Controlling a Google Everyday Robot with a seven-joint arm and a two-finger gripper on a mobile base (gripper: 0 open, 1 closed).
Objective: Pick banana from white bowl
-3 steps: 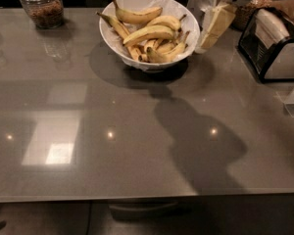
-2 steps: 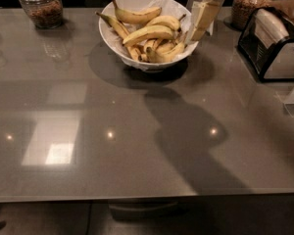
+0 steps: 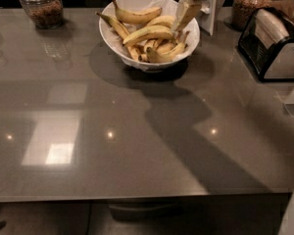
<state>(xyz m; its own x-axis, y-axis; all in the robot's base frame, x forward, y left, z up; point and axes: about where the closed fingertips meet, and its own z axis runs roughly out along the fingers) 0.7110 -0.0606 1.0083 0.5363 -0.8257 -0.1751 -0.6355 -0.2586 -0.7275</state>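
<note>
Gripper hangs over white bowl's right side, right of banana.

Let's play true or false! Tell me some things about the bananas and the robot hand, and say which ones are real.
1. The bananas lie in a white bowl. True.
2. The gripper is down at the near edge of the table. False: it hangs over the right side of the bowl, at the far end of the table.
3. A glass jar stands at the far left of the table. True.
4. The bowl is tipped upside down. False: it stands upright with the bananas piled inside.
</note>
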